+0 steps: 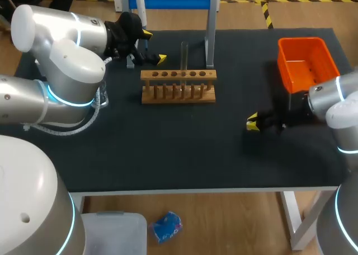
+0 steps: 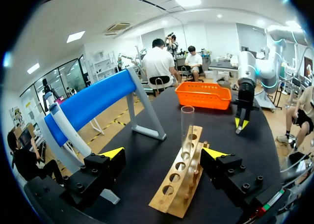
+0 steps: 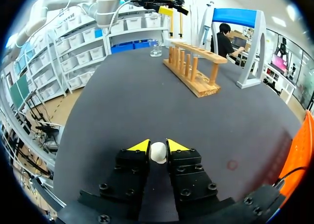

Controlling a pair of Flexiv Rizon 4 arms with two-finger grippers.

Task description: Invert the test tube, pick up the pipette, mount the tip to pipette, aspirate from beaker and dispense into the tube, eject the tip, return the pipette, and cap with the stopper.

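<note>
The right gripper [image 3: 158,145] is squeezed narrow on the little white stopper [image 3: 158,153]. It is low over the table [image 3: 113,96] and well apart from the glass tube [image 1: 183,55]. The tube stands upright in the wooden rack [image 1: 178,93]. The left gripper [image 2: 164,154] is open wide near the rack and holds nothing. The stopper is small and round, so it could pop out on the way. Nothing holds the tube, so a crooked push could tip it or crack it.

Left gripper [image 2: 165,153] is seen spread wide; ahead, test tube [image 2: 187,126] is held upright in wooden rack [image 2: 179,187].
</note>
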